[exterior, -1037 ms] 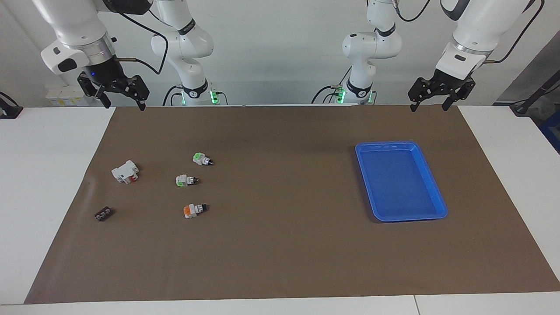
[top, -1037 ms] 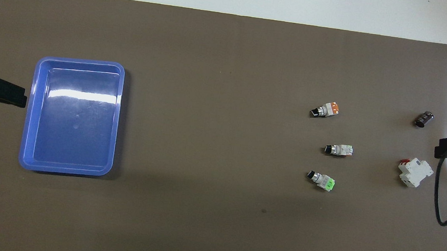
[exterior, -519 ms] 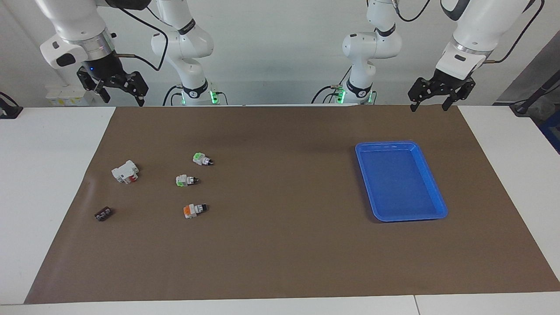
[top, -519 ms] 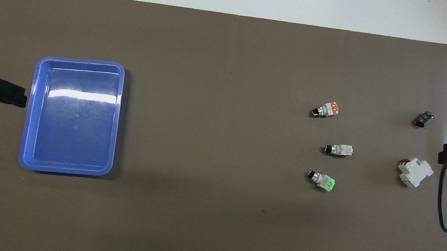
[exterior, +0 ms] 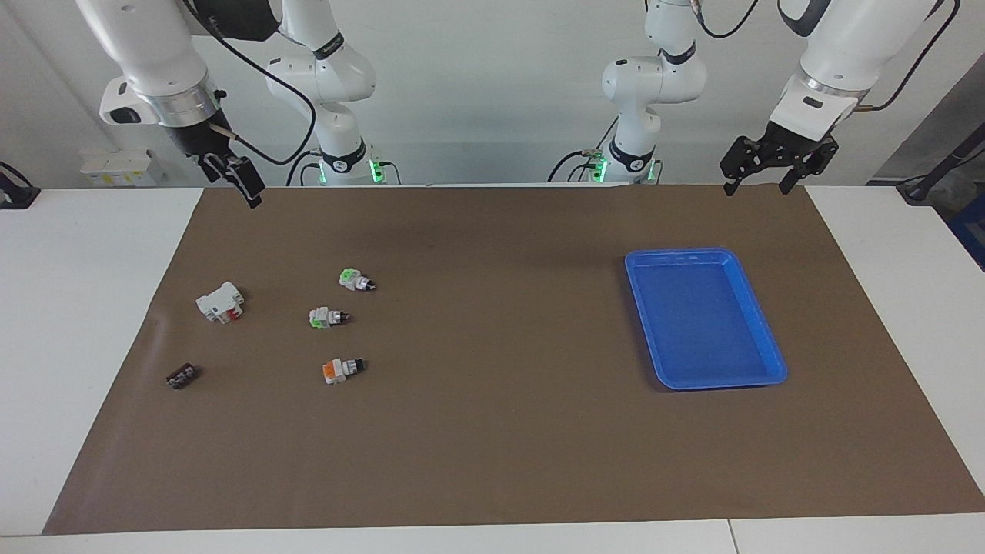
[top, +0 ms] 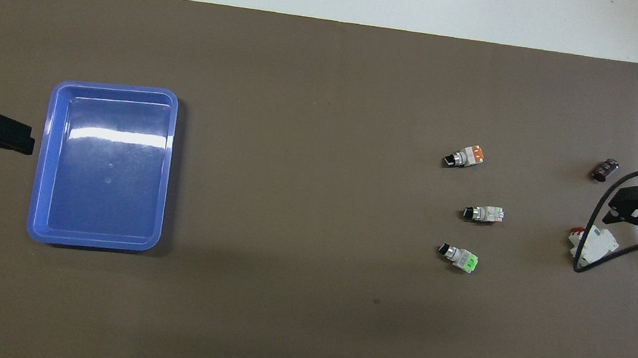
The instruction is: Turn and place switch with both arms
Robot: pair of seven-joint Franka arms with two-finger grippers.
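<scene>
At the upper left of the facing view the right gripper (exterior: 245, 183) hangs over the corner of the brown mat (exterior: 500, 431). It is turned edge-on there. In the overhead view its fingers look spread, with nothing between them, and its cable loops over the white-and-red block (exterior: 221, 302).

Low on the left side of that facing view lies a small dark part (exterior: 181, 377). The white-and-red block sits above it in the frame, nearer to the robots.

Next across, left of centre, come three little switches in a loose column, all lying on their sides and apart from one another:
- The upper green-ended switch (exterior: 356, 280) is nearest the robots.
- The lower green-ended switch (exterior: 328, 316) lies just below it in the frame. Both have their black knobs pointing toward the frame's right.
- The orange-ended switch (exterior: 341, 370) is lowest in the frame.

Neither gripper touches any of them.

Right of centre, well apart from the switches, is the blue tray (exterior: 704, 254), and I see nothing in it.

At the upper right the left gripper (exterior: 758, 185) waits over the mat's top edge, with its jaws spread and nothing in them.
</scene>
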